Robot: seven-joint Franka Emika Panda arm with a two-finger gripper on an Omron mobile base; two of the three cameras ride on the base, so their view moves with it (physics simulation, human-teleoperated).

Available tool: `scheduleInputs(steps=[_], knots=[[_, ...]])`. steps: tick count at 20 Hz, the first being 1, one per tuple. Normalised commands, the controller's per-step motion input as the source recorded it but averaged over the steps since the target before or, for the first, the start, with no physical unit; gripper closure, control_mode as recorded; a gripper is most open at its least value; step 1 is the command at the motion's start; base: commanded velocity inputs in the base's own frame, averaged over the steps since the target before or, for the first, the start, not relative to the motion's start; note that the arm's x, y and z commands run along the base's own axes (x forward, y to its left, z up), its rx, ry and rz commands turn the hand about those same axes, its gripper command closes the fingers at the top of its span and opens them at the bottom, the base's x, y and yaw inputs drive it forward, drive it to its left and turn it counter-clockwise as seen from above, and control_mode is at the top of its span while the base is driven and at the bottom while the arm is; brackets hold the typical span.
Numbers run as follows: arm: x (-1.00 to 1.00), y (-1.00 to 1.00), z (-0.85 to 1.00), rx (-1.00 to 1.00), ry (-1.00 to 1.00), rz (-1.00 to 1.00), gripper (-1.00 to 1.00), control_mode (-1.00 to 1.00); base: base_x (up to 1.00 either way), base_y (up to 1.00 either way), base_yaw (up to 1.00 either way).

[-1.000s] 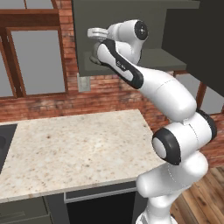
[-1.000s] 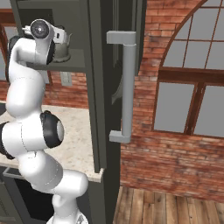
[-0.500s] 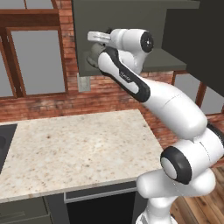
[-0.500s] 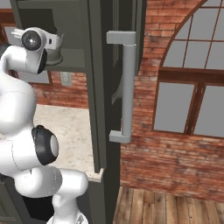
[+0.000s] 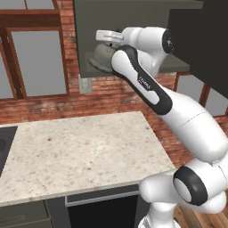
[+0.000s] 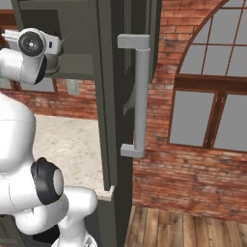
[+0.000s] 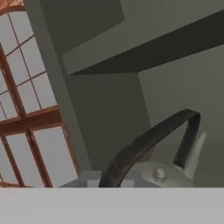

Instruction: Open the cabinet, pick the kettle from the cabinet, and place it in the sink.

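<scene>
You have the cabinet [image 5: 133,26] standing open high on the brick wall [image 5: 53,104]; in the right base view its arched-panel door [image 6: 116,96] is swung out toward the camera, edge-on, with the long vertical silver bar handle [image 6: 141,96] facing you. In the hand view the grey inner walls and a shelf board [image 7: 144,48] of the cabinet run across the upper half, with a wood-framed window [image 7: 22,109] off to the left side.

Below the cabinet lies the speckled stone desk [image 5: 80,151], bare on top, with a dark edge of the sink [image 5: 3,147] at its far left in the left base view.

Your arm reaches up from the lower right and bends into the cabinet opening. The kettle [image 5: 103,59] sits at the cabinet's lower shelf, a dull grey dome partly hidden behind the wrist. In the hand view you see its dark arched handle [image 7: 148,140] sweeping up from the lower middle, with the lid knob [image 7: 159,174] and short spout [image 7: 194,153] to its right.

Your end effector [image 5: 106,37] is just above the kettle, its fingers drawn together, apparently on the kettle's handle, though the contact itself is hidden.
</scene>
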Motion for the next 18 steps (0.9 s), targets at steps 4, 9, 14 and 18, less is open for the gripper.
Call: scheduleInputs(steps=[4, 9, 14, 18], knots=[[-0.67, -0.13, 0.09, 0.0, 0.06, 0.08, 1.0, -1.0, 0.0, 0.0, 0.0], [-0.68, -0.11, 0.01, 0.0, 0.12, 0.06, 1.0, -1.0, 0.0, 0.0, 0.0], [-0.71, -0.01, -0.01, -0.02, 0.08, 0.03, 1.0, -1.0, 0.0, 0.0, 0.0], [-0.71, 0.05, -0.07, -0.04, 0.0, 0.0, 1.0, -1.0, 0.0, 0.0, 0.0]])
